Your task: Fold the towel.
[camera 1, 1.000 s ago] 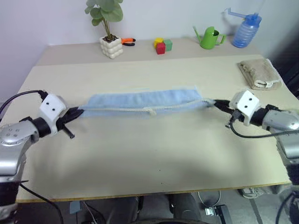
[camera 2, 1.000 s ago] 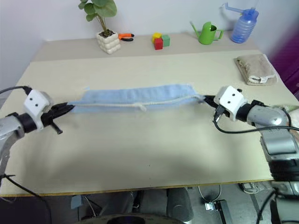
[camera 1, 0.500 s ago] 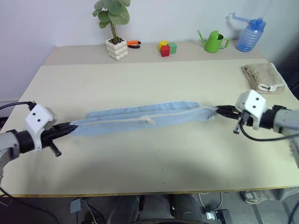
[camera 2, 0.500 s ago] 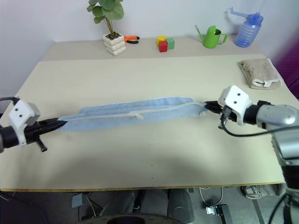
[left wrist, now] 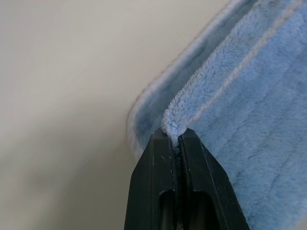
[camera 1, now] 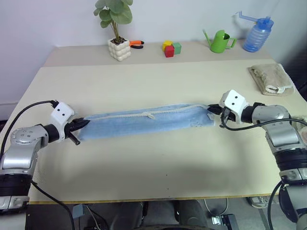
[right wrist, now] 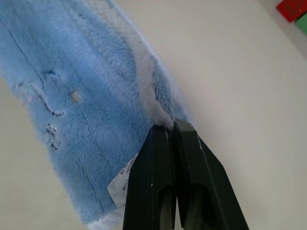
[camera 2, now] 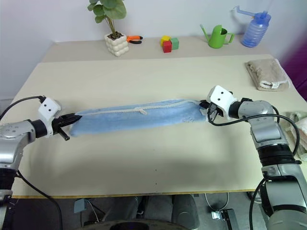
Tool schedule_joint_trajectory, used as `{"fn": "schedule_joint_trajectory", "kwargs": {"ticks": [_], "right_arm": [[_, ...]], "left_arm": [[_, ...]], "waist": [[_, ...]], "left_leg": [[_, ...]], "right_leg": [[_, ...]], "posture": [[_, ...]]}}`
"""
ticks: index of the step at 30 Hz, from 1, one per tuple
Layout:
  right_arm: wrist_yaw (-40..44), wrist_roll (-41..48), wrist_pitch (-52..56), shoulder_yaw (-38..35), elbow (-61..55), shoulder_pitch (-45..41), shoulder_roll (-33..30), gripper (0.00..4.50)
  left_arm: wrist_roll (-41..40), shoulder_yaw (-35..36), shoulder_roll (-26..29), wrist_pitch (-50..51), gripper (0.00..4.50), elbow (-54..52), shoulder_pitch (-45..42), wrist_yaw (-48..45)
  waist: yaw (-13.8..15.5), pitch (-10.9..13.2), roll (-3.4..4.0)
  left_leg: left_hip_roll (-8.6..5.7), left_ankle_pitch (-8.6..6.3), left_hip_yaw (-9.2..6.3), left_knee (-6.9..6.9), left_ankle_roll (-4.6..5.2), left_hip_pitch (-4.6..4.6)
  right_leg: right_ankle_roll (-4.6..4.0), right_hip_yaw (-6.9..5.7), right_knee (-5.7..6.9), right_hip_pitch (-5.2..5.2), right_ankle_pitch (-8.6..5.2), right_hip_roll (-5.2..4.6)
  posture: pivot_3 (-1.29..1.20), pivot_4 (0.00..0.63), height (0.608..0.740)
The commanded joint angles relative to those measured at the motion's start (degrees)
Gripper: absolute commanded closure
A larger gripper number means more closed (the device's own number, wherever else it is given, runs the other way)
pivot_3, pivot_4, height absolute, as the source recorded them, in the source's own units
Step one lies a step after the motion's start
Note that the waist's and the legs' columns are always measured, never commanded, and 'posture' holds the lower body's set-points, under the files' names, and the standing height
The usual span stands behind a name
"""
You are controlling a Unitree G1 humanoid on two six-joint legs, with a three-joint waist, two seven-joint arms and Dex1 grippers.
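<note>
The towel [camera 1: 144, 122] now lies lower on the table [camera 1: 144, 167], strung between the left gripper [camera 1: 82, 123] and the right gripper [camera 1: 211, 110], each pinched shut on an end.

- The towel [camera 1: 144, 122] lies stretched across the tabletop [camera 1: 153, 167] between the left hand [camera 1: 82, 124] and the right hand [camera 1: 211, 110].
- Well beyond the left hand, at the far edge: potted plant [camera 1: 116, 28], pliers [camera 1: 136, 44] beside it.
- Beyond the right hand: watering can [camera 1: 219, 41], spray bottle [camera 1: 254, 33], folded towel [camera 1: 270, 78].
- Toy blocks [camera 1: 170, 48] between pliers and watering can.
</note>
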Motion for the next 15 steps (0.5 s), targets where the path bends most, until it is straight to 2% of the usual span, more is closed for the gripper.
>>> {"fn": "schedule_joint_trajectory", "kwargs": {"ticks": [1, 4, 5, 7, 11, 13, 15], "right_arm": [[-0.39, -0.43, -1.44, -0.81, 0.48, -1.72, 0.53, 4.45], [-1.25, -0.92, -1.44, -1.12, 1.43, -2.19, 1.05, 4.45], [-1.26, -0.85, -1.04, -1.28, 1.55, -2.27, 1.07, 4.21], [-1.16, -0.52, -0.09, -1.6, 1.54, -2.36, 1.12, 3.63], [-4.53, -1.84, -0.98, -2.26, 2.08, -2.96, 1.28, 1.63], [-6.22, -2.39, -1.49, -2.4, 2.78, -3.36, 1.5, 0.77], [-9.03, -3.63, -2.39, -2.37, 3.9, -3.98, 1.82, 0.77]], "left_arm": [[0.66, 0.02, -0.58, -1.4, 4.5, 1.31, -1.53, 0.41], [0.15, 0.26, -1.52, -0.63, 4.5, 2.1, -2.29, 0.21], [0.14, 0.37, -1.74, -0.52, 4.21, 2.23, -2.42, 0.32], [-0.04, 0.7, -2.15, -0.26, 3.57, 2.31, -2.55, 0.58], [0.92, 1.48, -3.33, -1.05, 1.69, 3.36, -3.38, 4.12], [0.81, 2.23, -4.1, -1.33, 1.69, 3.98, -3.85, 5.93], [0.38, 3.05, -4.95, -1.01, 1.69, 4.71, -4.56, 8.07]], "waist": [[-0.12, 0.0, 0.0], [-0.24, 0.0, 0.0], [-0.24, 0.0, 0.0], [-0.24, 0.0, 0.0], [-0.23, 0.0, 0.0], [-0.22, 0.0, 0.0], [-0.24, 0.0, 0.0]], "left_leg": [[0.0, 0.0, 0.02, 0.0, 0.0, 0.0], [0.0, 0.0, 0.04, 0.0, 0.0, 0.0], [0.0, 0.0, 0.05, 0.0, 0.0, -0.01], [0.0, 0.0, 0.06, 0.0, 0.0, -0.01], [0.0, 0.0, 0.09, 0.0, 0.0, 0.0], [0.0, 0.0, 0.1, 0.0, 0.0, 0.0], [0.0, 0.0, 0.1, 0.0, 0.0, 0.0]], "right_leg": [[0.0, 0.02, 0.01, -0.02, 0.0, 0.0], [0.0, 0.04, 0.03, -0.05, 0.0, 0.01], [0.0, 0.05, 0.03, -0.06, 0.0, 0.01], [0.01, 0.06, 0.03, -0.06, 0.0, 0.01], [0.01, 0.08, 0.03, -0.07, 0.0, 0.01], [0.02, 0.09, 0.05, -0.08, 0.01, 0.01], [0.02, 0.09, 0.05, -0.08, 0.01, 0.01]], "posture": [[0.0, 0.15, 0.733], [0.0, 0.15, 0.733], [0.0, 0.15, 0.733], [0.0, 0.15, 0.733], [0.0, 0.15, 0.733], [0.0, 0.15, 0.733], [0.0, 0.15, 0.733]]}}
